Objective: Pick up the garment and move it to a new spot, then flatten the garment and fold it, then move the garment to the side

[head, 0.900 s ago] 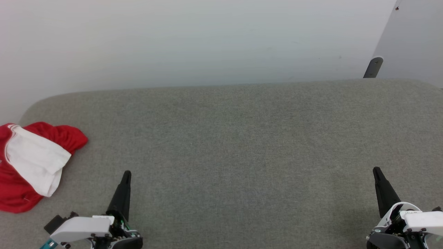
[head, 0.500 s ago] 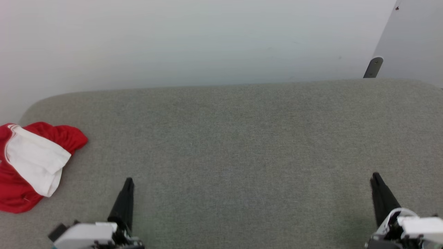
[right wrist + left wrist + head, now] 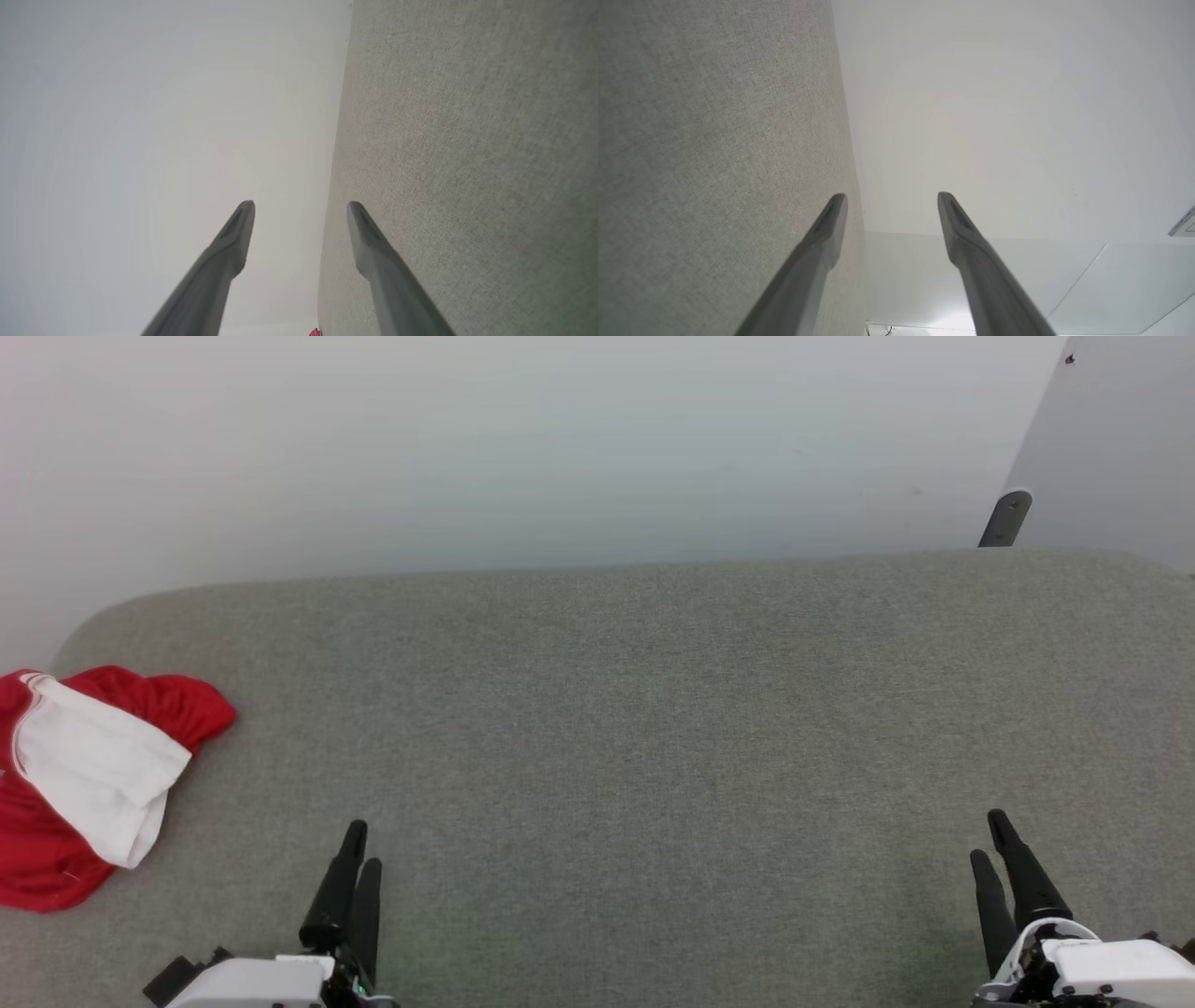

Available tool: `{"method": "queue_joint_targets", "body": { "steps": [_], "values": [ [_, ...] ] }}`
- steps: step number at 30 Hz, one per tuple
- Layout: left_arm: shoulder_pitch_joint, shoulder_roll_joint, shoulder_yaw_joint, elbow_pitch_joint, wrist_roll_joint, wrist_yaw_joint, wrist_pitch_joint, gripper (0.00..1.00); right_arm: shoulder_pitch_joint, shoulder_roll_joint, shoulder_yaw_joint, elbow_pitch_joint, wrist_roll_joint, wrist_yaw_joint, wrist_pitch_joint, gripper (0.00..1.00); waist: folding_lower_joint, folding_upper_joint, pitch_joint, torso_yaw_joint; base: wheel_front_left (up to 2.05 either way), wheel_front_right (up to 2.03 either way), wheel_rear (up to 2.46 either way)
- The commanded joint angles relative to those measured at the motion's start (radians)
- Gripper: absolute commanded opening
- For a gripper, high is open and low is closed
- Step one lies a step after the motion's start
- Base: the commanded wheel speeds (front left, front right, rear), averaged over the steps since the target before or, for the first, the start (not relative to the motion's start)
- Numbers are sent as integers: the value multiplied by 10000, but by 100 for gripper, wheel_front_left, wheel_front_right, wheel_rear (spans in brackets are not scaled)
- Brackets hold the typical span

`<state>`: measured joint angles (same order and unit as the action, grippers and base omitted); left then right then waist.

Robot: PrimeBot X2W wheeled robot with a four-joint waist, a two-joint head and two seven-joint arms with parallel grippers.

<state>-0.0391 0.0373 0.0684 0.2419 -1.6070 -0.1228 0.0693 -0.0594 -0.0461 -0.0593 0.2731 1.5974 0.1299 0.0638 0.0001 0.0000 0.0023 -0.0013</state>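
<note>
left claw: apart and empty. its two fingers stand with a plain gap between them, low at the near edge of the bench, pointing away from the robot.
right claw: also apart and empty, going by its own wrist view, where a clear gap shows between the fingers. it sits low at the near right.
bench: grey woven cover with a rounded far corner, set against a white wall.
cloth lump: bunched red cloth with a white panel over it, at the far left end of the bench, cut by the picture's edge. it is well apart from both claws and nearer the left one.
garment: i cannot tell where it lies. the lump shows striped trim but no lettering, so whether it is the shirt to fold is unclear.
step in hand: looks like the very start, with the pick-up not yet begun. nothing is held, spread or folded.
next move: probably find the shirt first, which may mean turning left. then lower an opened claw over a raised fold, close on cloth and not on the bench cover, lift clear and carry it to the bare middle.
watch for: a bunched shirt may come up by one sleeve and drag.
</note>
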Motion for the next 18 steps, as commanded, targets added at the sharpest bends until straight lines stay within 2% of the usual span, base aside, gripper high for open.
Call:
{"method": "queue_joint_targets", "body": {
  "steps": [1, 8, 18],
  "values": [
    [-96, 82, -73, -279, 110, 48, -85, 100, -259, -45, 117, -230, -132, 3, -98, 100, 0, 0, -2, -2, 0, 0, 0],
    [26, 250, -324, -580, 537, 179, -408, 100, -297, -144, 434, -316, -518, 4, -428, 100, 0, 0, -17, -8, 0, 0, 0],
    [189, 527, -683, -858, 1757, 384, -904, 100, -393, -339, 831, -202, -2028, 5, -875, 100, 0, 0, -51, -18, 0, 0, 0]
  ]
}}
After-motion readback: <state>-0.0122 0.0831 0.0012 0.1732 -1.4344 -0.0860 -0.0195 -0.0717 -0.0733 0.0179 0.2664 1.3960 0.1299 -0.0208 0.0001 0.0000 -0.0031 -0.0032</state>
